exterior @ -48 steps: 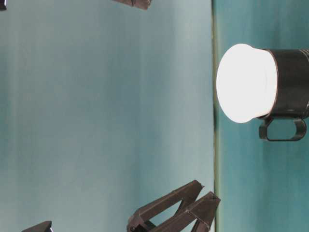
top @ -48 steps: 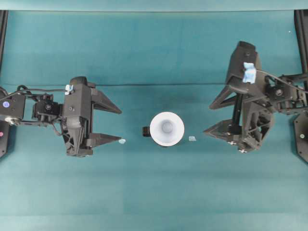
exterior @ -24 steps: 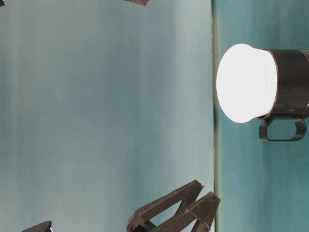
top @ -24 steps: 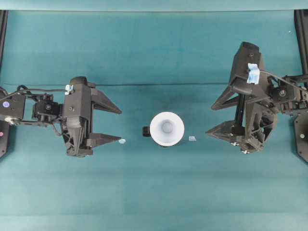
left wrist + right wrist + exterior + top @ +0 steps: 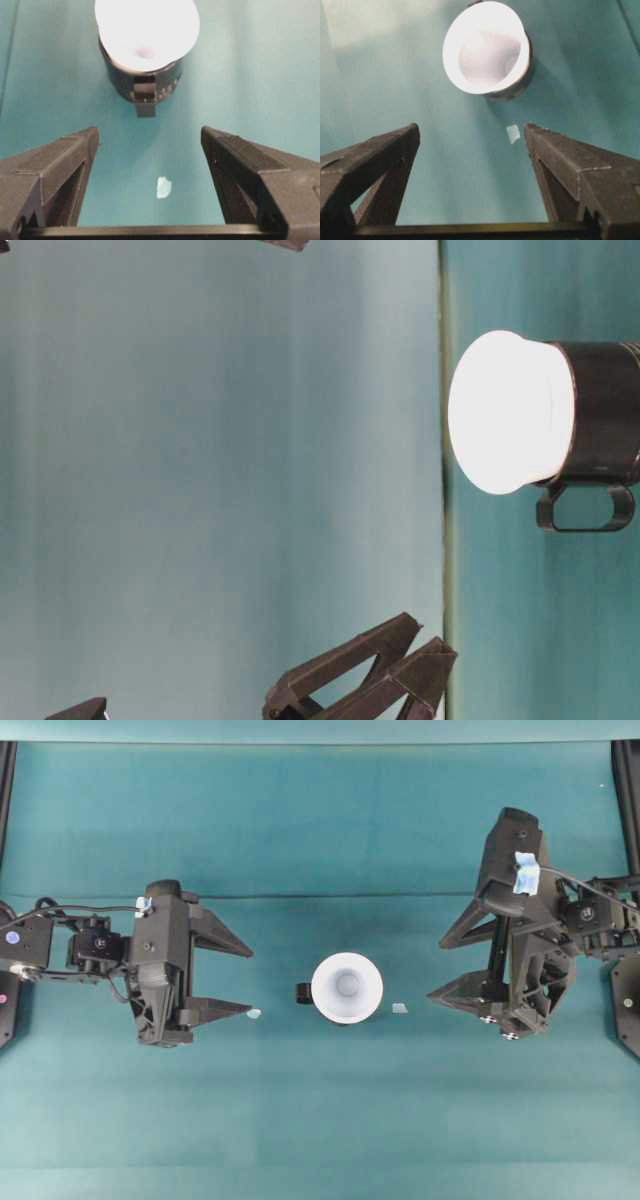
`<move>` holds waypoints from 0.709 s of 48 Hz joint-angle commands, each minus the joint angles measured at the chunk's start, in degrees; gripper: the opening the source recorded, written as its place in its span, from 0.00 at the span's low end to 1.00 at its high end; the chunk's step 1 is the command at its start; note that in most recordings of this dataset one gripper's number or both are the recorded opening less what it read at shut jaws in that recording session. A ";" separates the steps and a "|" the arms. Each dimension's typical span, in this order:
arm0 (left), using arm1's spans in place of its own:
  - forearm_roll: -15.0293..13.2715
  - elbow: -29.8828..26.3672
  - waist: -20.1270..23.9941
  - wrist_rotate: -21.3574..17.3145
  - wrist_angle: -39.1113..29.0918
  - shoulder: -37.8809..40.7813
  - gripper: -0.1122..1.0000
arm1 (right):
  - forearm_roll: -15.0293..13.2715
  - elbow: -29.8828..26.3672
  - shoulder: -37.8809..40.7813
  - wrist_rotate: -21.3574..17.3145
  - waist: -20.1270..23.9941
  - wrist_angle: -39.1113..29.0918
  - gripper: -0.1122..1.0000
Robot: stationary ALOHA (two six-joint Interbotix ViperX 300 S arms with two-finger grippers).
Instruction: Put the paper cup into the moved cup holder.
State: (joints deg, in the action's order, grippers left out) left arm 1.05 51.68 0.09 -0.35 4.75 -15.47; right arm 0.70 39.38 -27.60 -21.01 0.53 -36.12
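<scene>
From overhead, the paper cup (image 5: 347,987) sits nested in the cup holder (image 5: 303,992) mid-counter (image 5: 320,1120), between my left hand (image 5: 235,978) and right hand (image 5: 440,967), both spread and empty. At table level, its white flare stands proud of the black holder. Both wrist views show it ahead, well apart from my fingers. It's light and crushable, I judge (pinch the rim gently).
</scene>
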 commanded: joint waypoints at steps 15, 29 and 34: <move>0.18 -0.62 -0.18 0.00 0.26 -0.70 0.85 | -0.09 -0.18 -0.70 -0.18 0.18 0.44 0.93; 0.18 -0.53 -0.18 0.00 0.09 -0.70 0.85 | 0.00 -0.09 -0.70 -0.18 0.18 0.44 0.93; 0.09 -0.53 -0.18 0.09 -0.44 -0.70 0.85 | 0.00 0.00 -0.70 -0.18 0.09 0.44 0.93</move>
State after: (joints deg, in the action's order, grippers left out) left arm 1.05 51.68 0.09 -0.35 4.39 -15.56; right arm 0.70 39.81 -27.60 -21.01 0.53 -36.12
